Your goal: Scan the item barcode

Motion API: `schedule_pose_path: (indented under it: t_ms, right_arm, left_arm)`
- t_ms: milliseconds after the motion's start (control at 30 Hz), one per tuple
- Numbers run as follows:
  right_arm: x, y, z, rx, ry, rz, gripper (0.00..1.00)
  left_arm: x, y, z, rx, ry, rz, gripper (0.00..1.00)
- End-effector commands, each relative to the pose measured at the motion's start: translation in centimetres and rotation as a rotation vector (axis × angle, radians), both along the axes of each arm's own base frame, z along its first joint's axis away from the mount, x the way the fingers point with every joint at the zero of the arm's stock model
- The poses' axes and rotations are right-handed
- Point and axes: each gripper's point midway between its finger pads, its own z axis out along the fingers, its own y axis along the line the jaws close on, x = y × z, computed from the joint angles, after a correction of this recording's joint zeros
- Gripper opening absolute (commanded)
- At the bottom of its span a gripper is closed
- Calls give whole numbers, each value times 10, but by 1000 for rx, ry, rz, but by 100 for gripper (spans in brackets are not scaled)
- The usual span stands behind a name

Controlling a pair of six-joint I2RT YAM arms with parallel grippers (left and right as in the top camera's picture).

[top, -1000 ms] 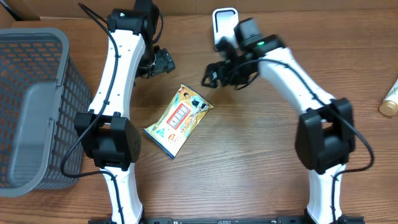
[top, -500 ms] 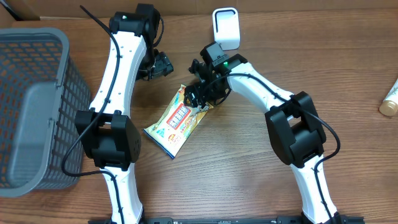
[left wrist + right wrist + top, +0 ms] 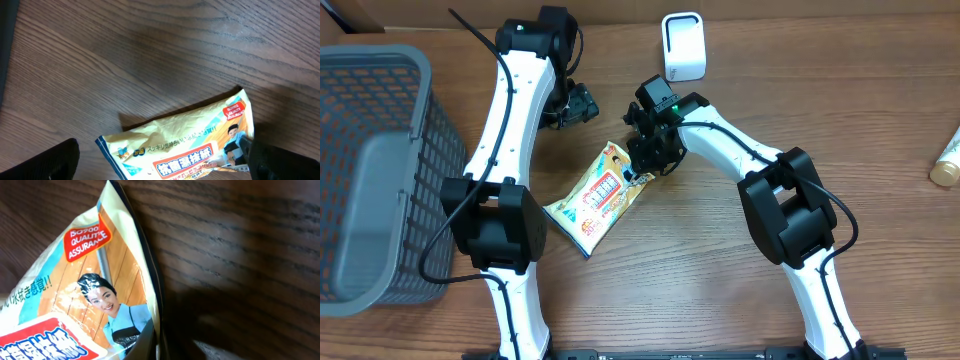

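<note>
Your right gripper [image 3: 645, 163] is down on the wood table [image 3: 740, 210], jaws pressed together on the upper-right corner of the packet of wet floor wipes. In the right wrist cam the packet's dark-trimmed edge runs straight into the closed fingertips at the bottom of frame, so it reads as a pinch on that edge. You can't see how deep the bite goes.

The rest of the packet trails away from those jaws toward the near-left and lies flat on the table, printed face up: yellow wrapper, red label w/ white characters, a woman's picture by the pinched corner. No barcode shows on the face you can see.

Your left gripper [image 3: 582, 103] hangs w/ jaws spread wide and nothing between them. In the left wrist cam its 2 fingers [image 3: 47, 162] sit at the bottom corners of frame, and the packet lies on the table beyond them, not touching.

The white scanner [image 3: 683, 45] stands past the right jaws toward the far edge, well apart from the packet. The grey basket [image 3: 375, 70] is outboard of the left arm. A bottle [image 3: 947, 160] lies far outboard of the right arm.
</note>
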Motion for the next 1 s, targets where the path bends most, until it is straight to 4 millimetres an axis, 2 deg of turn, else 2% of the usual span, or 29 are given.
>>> schedule_pose_path:
  t_ms: [0, 167, 300, 400, 500, 600, 733, 967]
  right_arm:
    - [11, -16, -9, -40, 39, -97, 4]
    - [38, -56, 17, -52, 71, -234, 4]
    - [57, -110, 41, -74, 97, -344, 4]
    - [59, -142, 46, -83, 130, -367, 4]
    - [53, -161, 44, -100, 168, -374, 4]
    - [50, -167, 44, -103, 192, -384, 4]
    - [44, -161, 43, -101, 207, -369, 4]
    - [39, -144, 38, -89, 206, -338, 4]
  left_arm:
    - [-2, 5, -4, 17, 13, 18, 100]
    - [-9, 5, -4, 17, 43, 8, 100]
    - [-12, -16, -10, -89, 74, -108, 100]
    - [-16, -32, -19, -175, 96, -166, 100]
    - [-19, -43, -31, -245, 114, -172, 100]
    - [-23, -61, -48, -352, 125, -229, 100]
    - [-27, -91, -73, -522, 114, -304, 100]
    - [-18, -115, -100, -666, 20, -359, 100]
